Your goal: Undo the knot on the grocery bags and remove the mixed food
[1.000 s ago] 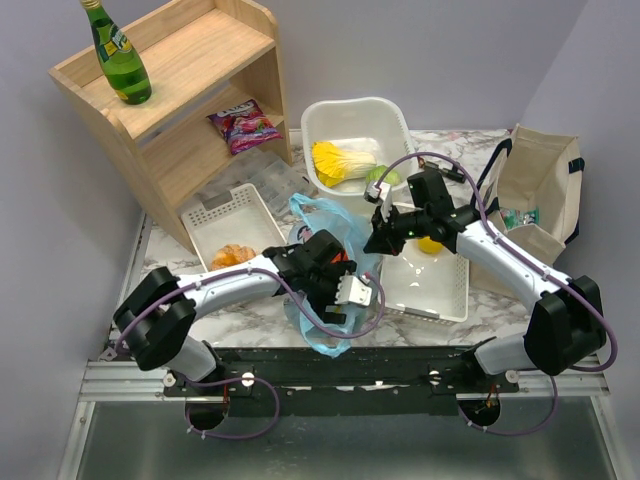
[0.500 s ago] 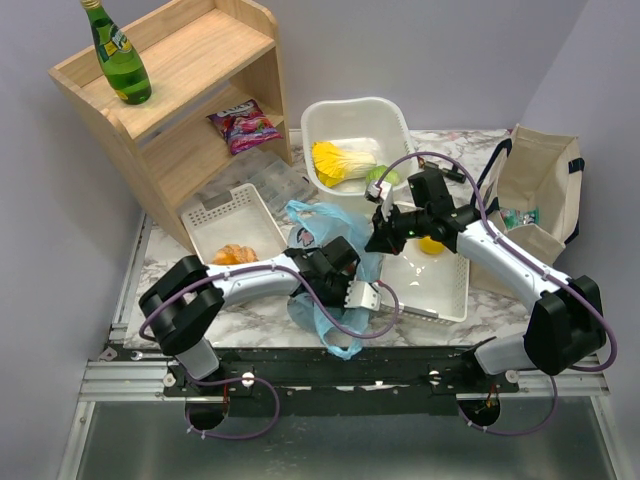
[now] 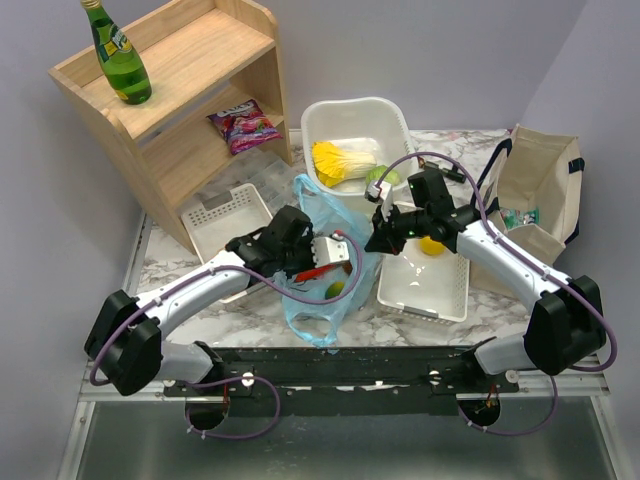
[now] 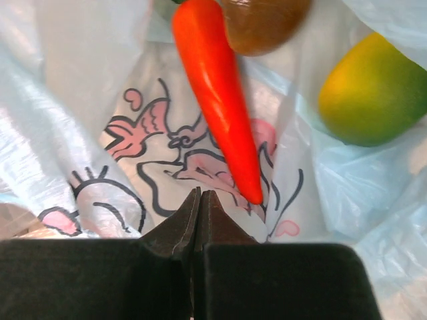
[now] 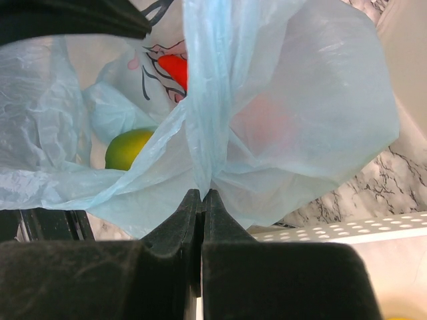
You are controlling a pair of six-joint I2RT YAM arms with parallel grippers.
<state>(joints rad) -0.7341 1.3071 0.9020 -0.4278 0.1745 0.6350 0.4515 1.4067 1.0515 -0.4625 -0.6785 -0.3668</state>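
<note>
Legible "Perrier" label on the green bottle

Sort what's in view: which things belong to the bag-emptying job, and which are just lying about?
Job: blue bag, red chili pepper, mushroom, yellow-green fruit, leafy cabbage, green cabbage, yellow fruit.
Lying about: green bottle, purple snack packet, wooden shelf, canvas tote.
</note>
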